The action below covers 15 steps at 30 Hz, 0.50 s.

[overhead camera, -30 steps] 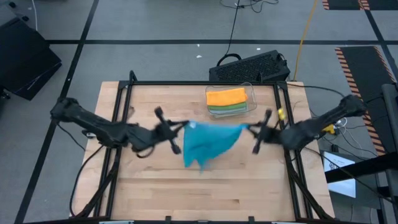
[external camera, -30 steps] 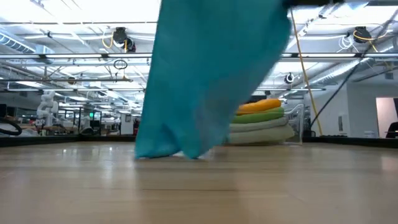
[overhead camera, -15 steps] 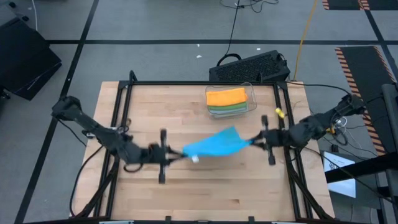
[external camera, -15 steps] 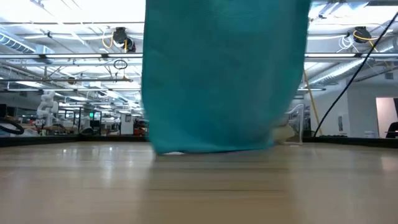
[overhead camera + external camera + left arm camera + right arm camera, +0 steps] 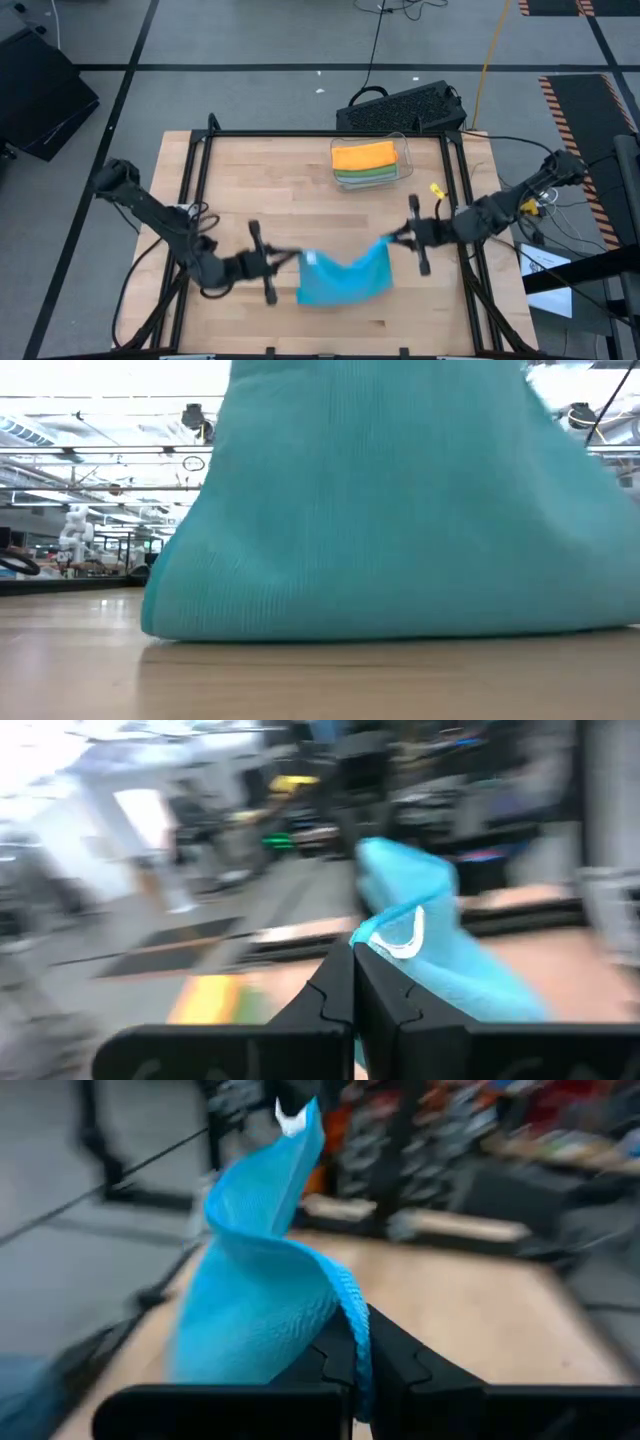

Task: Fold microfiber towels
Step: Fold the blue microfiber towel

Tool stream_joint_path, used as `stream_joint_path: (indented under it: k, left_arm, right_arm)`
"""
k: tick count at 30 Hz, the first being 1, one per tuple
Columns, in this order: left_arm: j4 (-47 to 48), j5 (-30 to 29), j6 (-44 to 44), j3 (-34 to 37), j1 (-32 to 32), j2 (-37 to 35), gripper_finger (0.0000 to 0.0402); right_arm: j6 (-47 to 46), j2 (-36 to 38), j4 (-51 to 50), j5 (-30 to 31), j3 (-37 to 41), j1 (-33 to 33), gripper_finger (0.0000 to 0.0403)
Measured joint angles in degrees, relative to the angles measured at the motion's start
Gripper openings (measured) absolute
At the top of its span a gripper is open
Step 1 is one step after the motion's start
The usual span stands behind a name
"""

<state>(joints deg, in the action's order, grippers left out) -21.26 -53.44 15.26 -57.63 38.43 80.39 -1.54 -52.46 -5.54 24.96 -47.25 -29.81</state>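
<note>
Both dark arms reach inward high over the table's near half, left gripper and right gripper each clamped on cloth corners.

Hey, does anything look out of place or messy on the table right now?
Nothing stands out. The blue towel sags between the left gripper and right gripper, and the stacked towels sit in the clear bin.

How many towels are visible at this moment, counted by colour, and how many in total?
Blue towel, held between the left claw and the right claw: 1
Orange towel, top of the stack in the clear bin: 1
Green towel, below the orange: 1
Pale towel, bottom of the stack: 1
Total: 4
</note>
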Motion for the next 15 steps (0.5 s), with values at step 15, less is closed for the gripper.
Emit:
stream_joint_path:
  k: [15]
  left_arm:
    - [1.4, 22.3, -3.1, -0.1, -8.0, -11.5, 0.0002]
  right_arm:
    - [5.1, 0.7, -4.2, -10.3, -9.5, 8.9, 0.0001]
